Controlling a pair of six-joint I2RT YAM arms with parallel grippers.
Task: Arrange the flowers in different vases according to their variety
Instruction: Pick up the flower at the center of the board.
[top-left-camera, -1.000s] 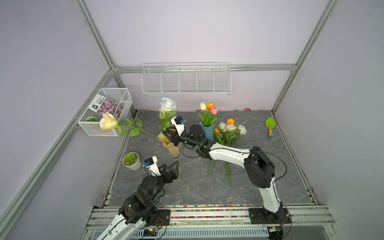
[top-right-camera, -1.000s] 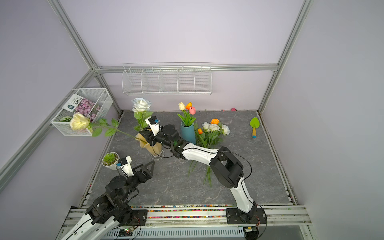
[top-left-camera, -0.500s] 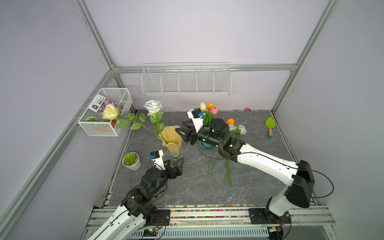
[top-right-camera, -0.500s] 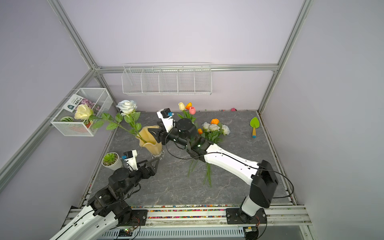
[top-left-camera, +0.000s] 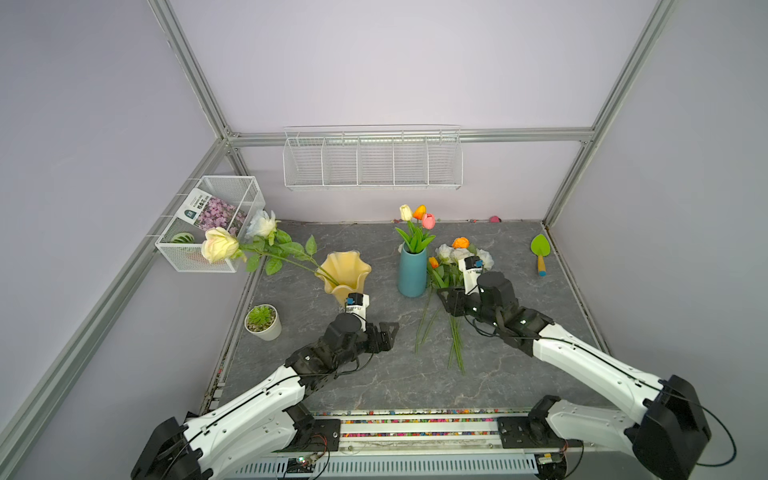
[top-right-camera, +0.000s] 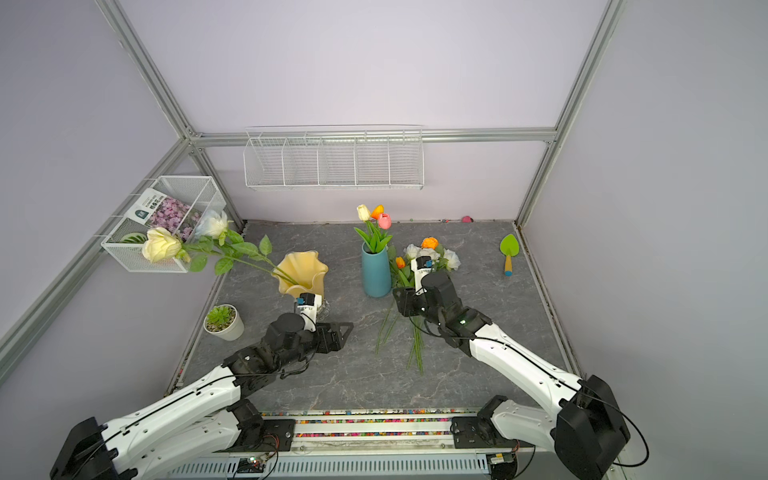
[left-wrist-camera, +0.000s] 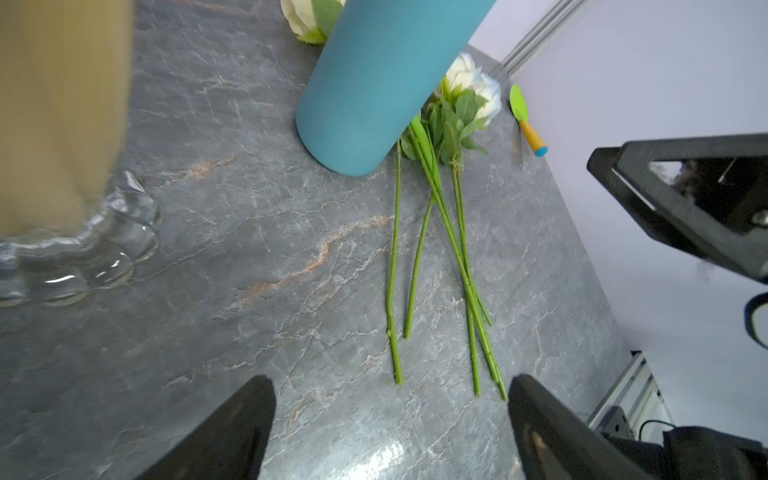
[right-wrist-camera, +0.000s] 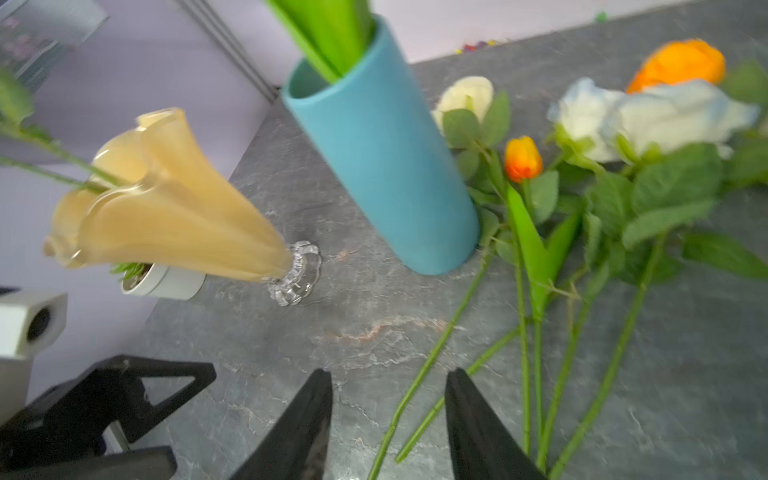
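Note:
The amber vase (top-left-camera: 345, 272) (top-right-camera: 302, 272) holds a cream-yellow rose (top-left-camera: 218, 245) and a white-blue rose (top-left-camera: 262, 223), both leaning far left. Three tulips (top-left-camera: 417, 214) stand in the teal vase (top-left-camera: 412, 272) (right-wrist-camera: 386, 174). Loose flowers (top-left-camera: 455, 254) lie right of the teal vase, stems (left-wrist-camera: 415, 249) toward the front; an orange tulip (right-wrist-camera: 523, 160) and an orange rose (right-wrist-camera: 677, 62) are among them. My right gripper (top-left-camera: 446, 301) (right-wrist-camera: 388, 376) hangs partly open well above those stems, gripping nothing. My left gripper (top-left-camera: 388, 332) (left-wrist-camera: 390, 382) is wide open and empty in front of the amber vase.
A small succulent pot (top-left-camera: 262, 322) stands by the left wall. A wire basket (top-left-camera: 212, 224) with a flower packet hangs on that wall, close to the rose heads. A wire shelf (top-left-camera: 372, 158) hangs on the back wall. A green trowel (top-left-camera: 540, 253) lies at the right edge.
My right gripper left the amber vase and swung right to the loose flower stems. The white-blue rose tipped further left. My left gripper advanced toward the table's middle.

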